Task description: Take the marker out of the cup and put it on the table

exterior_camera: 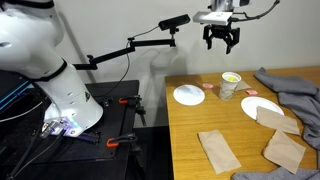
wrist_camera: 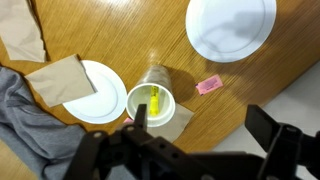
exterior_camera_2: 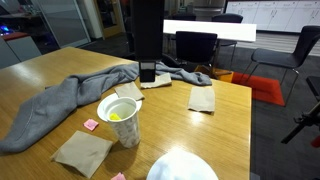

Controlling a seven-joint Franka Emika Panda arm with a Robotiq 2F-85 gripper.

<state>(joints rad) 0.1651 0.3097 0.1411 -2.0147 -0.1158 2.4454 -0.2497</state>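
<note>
The pale paper cup stands upright on the wooden table; it also shows in an exterior view and in the wrist view. The yellow marker lies inside the cup, visible in an exterior view as yellow at the bottom. My gripper hangs open and empty well above the cup. In the wrist view its fingers frame the cup's right side, with the cup next to the left finger.
Two white plates flank the cup. Brown paper napkins lie toward the front, a grey cloth at the far side, and small pink packets near the cup.
</note>
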